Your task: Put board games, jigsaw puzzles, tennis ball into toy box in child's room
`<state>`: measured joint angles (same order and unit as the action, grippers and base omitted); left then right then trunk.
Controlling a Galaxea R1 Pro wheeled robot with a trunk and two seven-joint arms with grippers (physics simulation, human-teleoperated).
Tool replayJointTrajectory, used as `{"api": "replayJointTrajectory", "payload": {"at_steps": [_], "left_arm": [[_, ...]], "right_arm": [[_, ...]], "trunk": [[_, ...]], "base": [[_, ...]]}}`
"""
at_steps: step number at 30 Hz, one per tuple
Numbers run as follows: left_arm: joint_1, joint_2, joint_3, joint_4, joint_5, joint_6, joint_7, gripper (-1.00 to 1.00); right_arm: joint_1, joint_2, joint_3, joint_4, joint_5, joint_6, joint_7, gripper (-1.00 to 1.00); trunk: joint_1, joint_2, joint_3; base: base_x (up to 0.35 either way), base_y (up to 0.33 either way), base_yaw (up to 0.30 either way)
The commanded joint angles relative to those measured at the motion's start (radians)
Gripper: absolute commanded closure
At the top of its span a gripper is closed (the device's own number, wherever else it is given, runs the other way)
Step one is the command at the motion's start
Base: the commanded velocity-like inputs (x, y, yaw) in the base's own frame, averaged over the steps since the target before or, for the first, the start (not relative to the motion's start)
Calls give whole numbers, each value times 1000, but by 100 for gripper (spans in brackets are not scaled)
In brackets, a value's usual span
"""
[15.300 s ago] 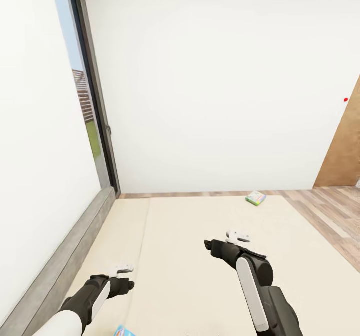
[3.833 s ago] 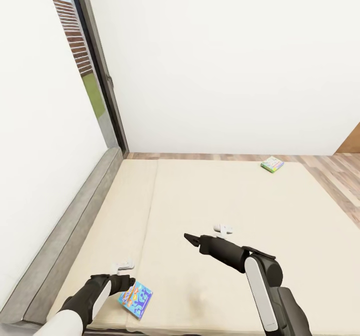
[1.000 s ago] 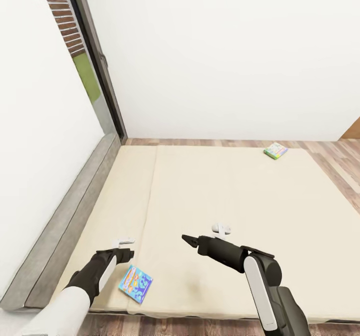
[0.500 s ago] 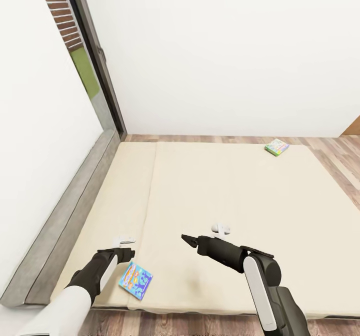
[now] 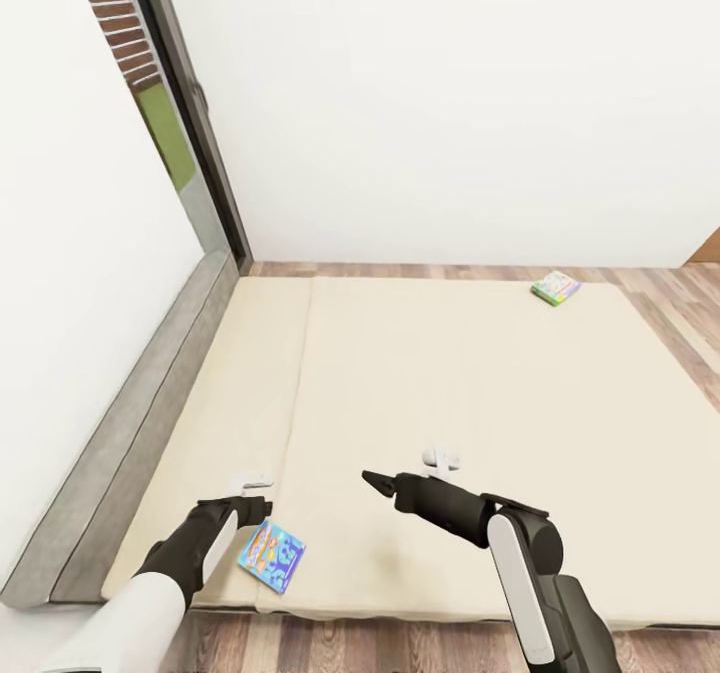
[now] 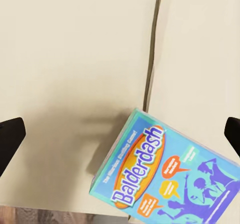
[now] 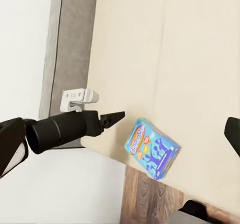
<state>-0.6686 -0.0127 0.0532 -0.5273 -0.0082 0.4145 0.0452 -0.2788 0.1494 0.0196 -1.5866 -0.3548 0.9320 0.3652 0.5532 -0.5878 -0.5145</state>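
Observation:
A blue-purple board game (image 5: 271, 554) lies flat near the foot corner of the bed (image 5: 450, 373), its cover reading "Balderdash" (image 6: 165, 176). My left gripper (image 5: 255, 506) hovers just above and beside it, open, with its fingertips (image 6: 10, 139) spread wide and nothing between them. The same box (image 7: 152, 148) shows in the right wrist view, with the left gripper (image 7: 117, 116) pointing at it. A green-edged board game (image 5: 556, 287) rests at the bed's far right corner. My right gripper (image 5: 375, 480) hangs open over the middle of the mattress. The table and toy box are out of view.
A low grey headboard (image 5: 130, 423) runs along the bed's left side under a white wall. A dark-framed window (image 5: 185, 123) stands at the far left corner. Wood floor (image 5: 400, 643) borders the bed's near edge and far side.
The whole view has shifted back a little, so more floor shows at the bed's near edge. Both arms hold their poses and the games lie where they were.

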Motion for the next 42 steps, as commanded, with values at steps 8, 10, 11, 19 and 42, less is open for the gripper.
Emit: {"api": "replayJointTrajectory", "payload": {"at_steps": [8, 10, 11, 19, 42], "left_arm": [[0, -4, 5, -2, 0, 4, 0, -100], [0, -4, 5, -2, 0, 4, 0, -100], [0, -4, 5, -2, 0, 4, 0, -100], [0, -4, 4, -2, 1, 3, -1, -100], [0, -4, 4, -2, 1, 3, -1, -100]], "right_arm": [[3, -5, -3, -1, 5, 3, 250, -100], [4, -6, -7, -1, 7, -1, 330, -100], [4, -6, -9, -1, 7, -5, 361, -100], [7, -7, -29, -2, 8, -16, 412, -100], [6, -5, -35, -1, 19, -18, 408, -100]], "trunk": [[0, -1, -14], [0, -1, -18], [0, -1, -19], [0, -1, -25], [0, -1, -25]], "base": [[0, 0, 0], [0, 0, 0], [0, 0, 0], [0, 0, 0], [0, 0, 0]]}}
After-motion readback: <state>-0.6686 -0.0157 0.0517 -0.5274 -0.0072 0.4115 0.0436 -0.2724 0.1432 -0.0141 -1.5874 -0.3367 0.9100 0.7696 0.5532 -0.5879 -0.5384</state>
